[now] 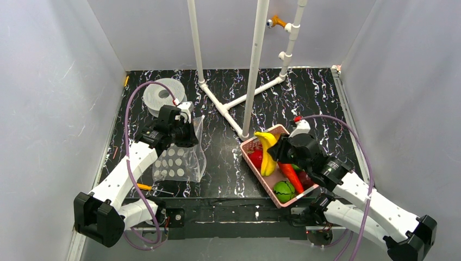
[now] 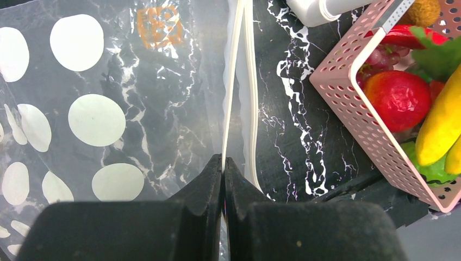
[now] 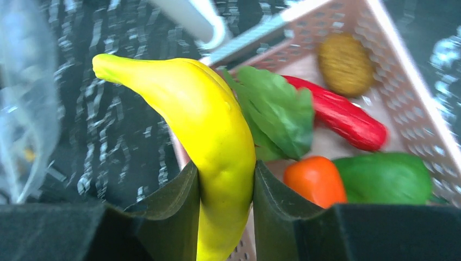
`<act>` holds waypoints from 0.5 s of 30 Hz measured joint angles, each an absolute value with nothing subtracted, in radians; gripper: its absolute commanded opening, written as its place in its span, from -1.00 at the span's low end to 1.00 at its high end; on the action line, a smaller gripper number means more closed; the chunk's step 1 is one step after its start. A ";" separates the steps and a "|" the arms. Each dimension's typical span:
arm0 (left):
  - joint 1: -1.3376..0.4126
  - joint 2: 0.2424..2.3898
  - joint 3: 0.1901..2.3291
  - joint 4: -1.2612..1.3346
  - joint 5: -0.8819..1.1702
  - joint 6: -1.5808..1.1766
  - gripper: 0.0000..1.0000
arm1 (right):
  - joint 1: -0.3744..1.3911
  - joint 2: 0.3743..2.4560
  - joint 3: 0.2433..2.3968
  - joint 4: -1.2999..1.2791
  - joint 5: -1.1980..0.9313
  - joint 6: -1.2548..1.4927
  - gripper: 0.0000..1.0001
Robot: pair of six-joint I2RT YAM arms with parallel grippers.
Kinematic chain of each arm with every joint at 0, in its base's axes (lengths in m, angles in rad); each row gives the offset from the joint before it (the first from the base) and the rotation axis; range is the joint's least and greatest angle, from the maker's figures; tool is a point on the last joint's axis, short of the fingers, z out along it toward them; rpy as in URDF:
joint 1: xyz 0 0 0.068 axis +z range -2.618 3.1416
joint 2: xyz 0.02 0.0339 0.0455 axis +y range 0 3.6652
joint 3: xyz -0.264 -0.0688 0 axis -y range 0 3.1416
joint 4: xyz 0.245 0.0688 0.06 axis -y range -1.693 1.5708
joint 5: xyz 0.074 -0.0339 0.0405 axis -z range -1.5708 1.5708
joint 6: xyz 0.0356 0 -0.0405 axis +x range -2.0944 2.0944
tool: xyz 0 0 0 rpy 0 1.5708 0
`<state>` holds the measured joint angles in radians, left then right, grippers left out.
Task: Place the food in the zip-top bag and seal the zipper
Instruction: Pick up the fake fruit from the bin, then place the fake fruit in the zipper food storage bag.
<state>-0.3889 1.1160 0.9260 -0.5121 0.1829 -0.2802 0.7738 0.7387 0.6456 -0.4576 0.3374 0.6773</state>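
The zip-top bag (image 1: 182, 157), clear with white dots, hangs from my left gripper (image 1: 187, 130), which is shut on its mouth edge. In the left wrist view the zipper (image 2: 234, 98) runs up from the closed left gripper (image 2: 223, 161), with the other mouth edge bowed out beside it. My right gripper (image 1: 276, 149) is shut on the yellow banana (image 1: 267, 152) and holds it above the left rim of the pink basket (image 1: 261, 187). The banana (image 3: 209, 125) sits between the right gripper's fingers (image 3: 182, 201). A carrot (image 1: 291, 175), red tomato (image 1: 255, 157) and green fruit (image 1: 284, 190) lie in the basket.
A grey-white spool (image 1: 162, 97) stands behind the left gripper. White pipes (image 1: 253, 70) rise from a frame at the table's middle back, close to the basket. Grey walls close in left, right and behind. The right wrist view shows a red chilli (image 3: 342, 117) and a brown fruit (image 3: 343, 64).
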 measured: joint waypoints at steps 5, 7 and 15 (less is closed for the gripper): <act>-0.389 1.116 0.925 -0.503 0.203 -0.280 -1.00 | 0.859 0.798 0.666 -0.294 0.189 0.593 -0.92; -0.389 1.116 0.924 -0.502 0.206 -0.280 -1.00 | 0.926 0.857 0.706 -0.238 0.163 0.557 -0.92; -0.389 1.116 0.924 -0.501 0.219 -0.281 -1.00 | 1.019 1.024 0.849 -0.068 0.117 0.521 -0.97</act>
